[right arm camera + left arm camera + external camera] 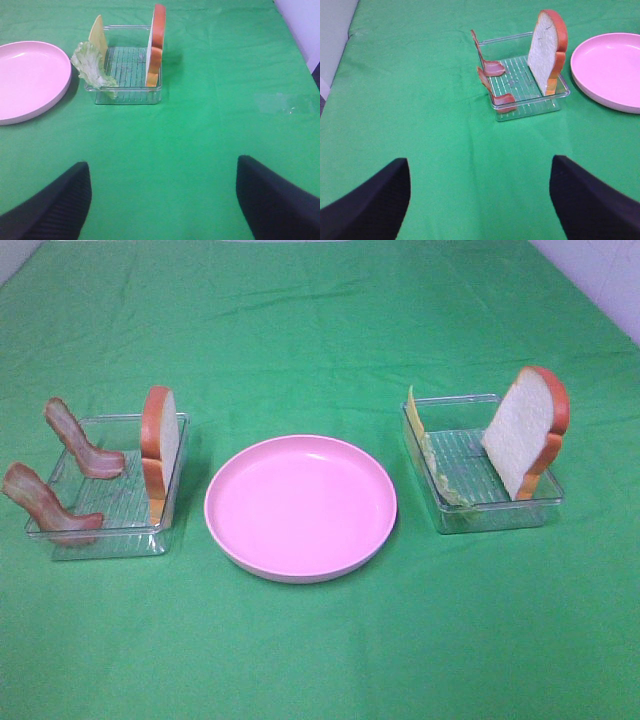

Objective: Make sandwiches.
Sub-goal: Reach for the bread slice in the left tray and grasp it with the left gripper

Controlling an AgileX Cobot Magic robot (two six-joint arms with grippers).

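Sandwich ingredients stand unassembled in two clear ribbed trays flanking the pink plate on the green cloth. In the high view, the left tray, just left of the plate, holds two curled reddish-brown bacon strips propped on the side away from the plate. The left bread slice is upright on its edge against the wall nearest the plate. The right tray, just right of the plate, has a thin yellow cheese slice and a pale-green lettuce leaf leaning on its plate-side wall. The right bread slice, white with orange-brown crust, tilts at the far wall.

In the left wrist view, the left gripper hangs over bare cloth, well apart from the left tray, its black fingers spread wide with nothing between them.

In the right wrist view, the right gripper is posed likewise, well short of the right tray, jaws wide apart and gripping nothing.
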